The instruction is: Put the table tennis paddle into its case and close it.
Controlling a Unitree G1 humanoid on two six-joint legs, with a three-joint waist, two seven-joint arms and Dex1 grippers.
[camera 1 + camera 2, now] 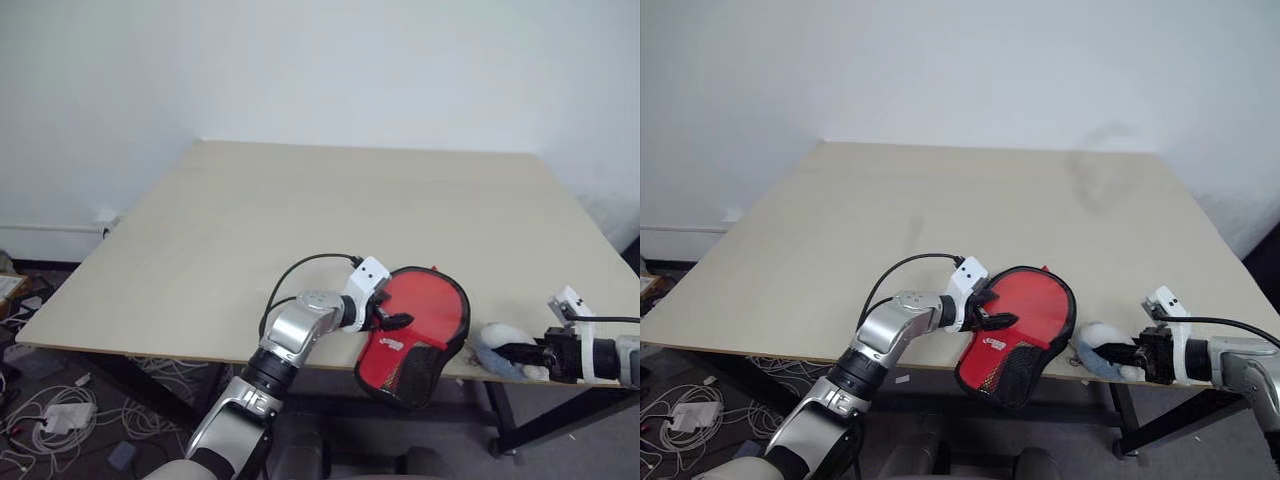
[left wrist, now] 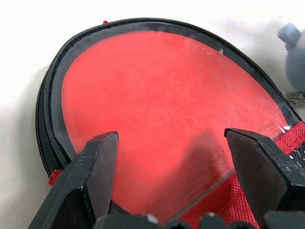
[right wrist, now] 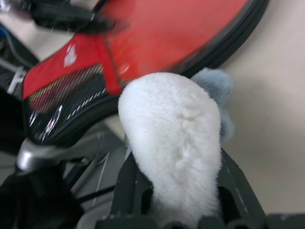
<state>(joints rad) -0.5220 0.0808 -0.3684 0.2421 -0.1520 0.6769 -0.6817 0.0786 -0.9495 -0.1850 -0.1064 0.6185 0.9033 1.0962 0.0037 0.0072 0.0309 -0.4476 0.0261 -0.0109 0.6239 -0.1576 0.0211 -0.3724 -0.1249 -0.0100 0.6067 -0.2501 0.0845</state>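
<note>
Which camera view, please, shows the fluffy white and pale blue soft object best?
The right wrist view: the fluffy white and pale blue soft object sits close up between the right gripper fingers, beside the red zip case. Both eye views show it small, at the table edge; the left wrist view catches a blue corner.

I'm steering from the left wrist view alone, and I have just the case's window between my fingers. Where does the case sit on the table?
Observer: At the near edge. The case's narrow mesh end hangs out past the table.
Operator: What is the grey thing at the side of my view?
Observer: Part of a plush that is mostly white. It lies just right of the case, also at the near edge.
Operator: And the other arm?
Observer: The right gripper is closed on that plush.
</note>
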